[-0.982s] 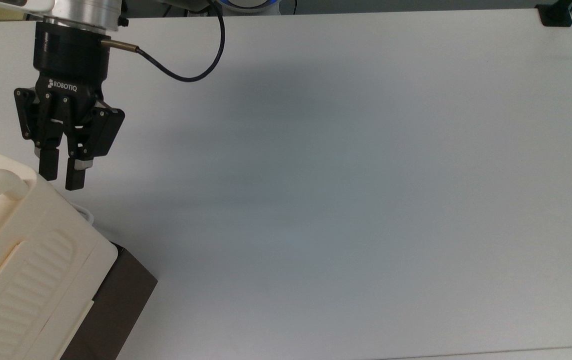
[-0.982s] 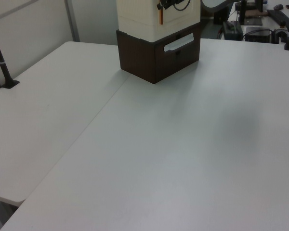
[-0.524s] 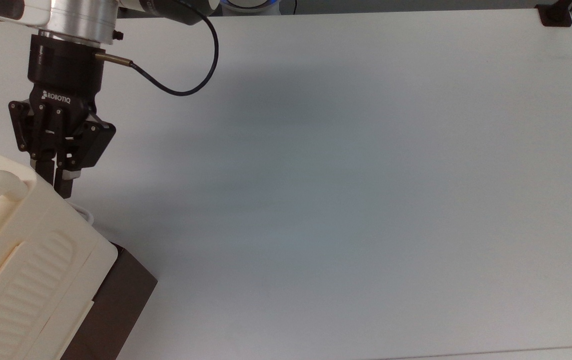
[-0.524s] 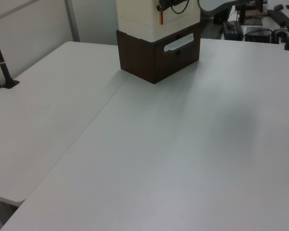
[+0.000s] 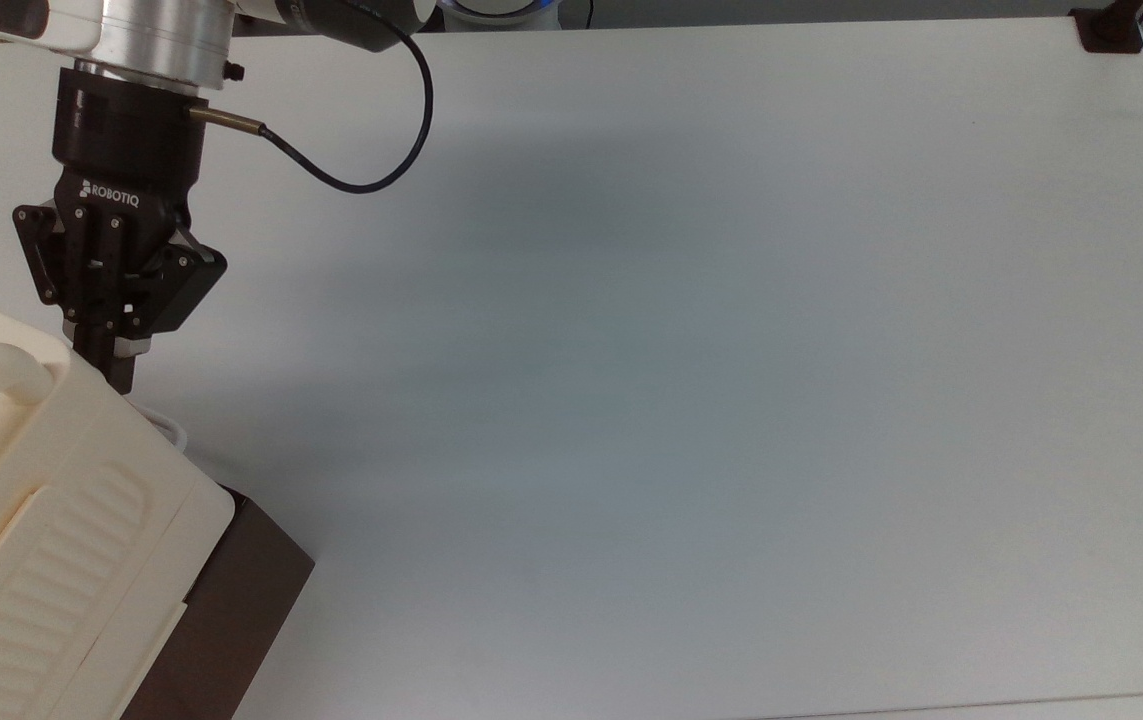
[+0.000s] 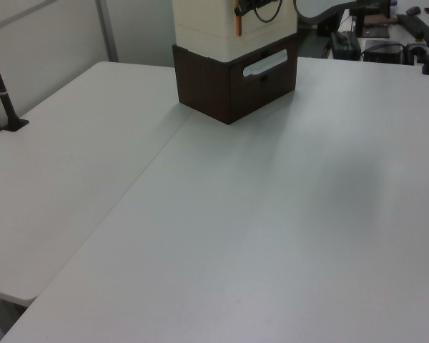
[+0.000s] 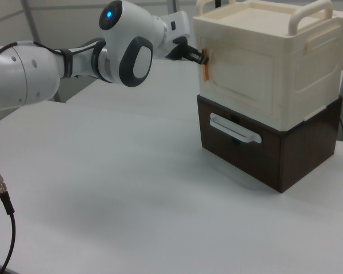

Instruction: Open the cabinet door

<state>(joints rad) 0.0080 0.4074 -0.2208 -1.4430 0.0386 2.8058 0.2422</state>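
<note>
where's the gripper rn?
In the right view the gripper sits at the orange handle on the cabinet door, near the door's left edge, above the brown drawer section.

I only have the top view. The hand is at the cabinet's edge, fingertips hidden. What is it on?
Observer: In the right view the hand is shut on an orange handle strip at the right view's left edge of the cabinet door.
Operator: Door open at all?
Observer: No, it looks flush in the cabinet front.
Operator: Anything below it?
Observer: A white drawer handle on the dark brown section, apart from the hand.
</note>
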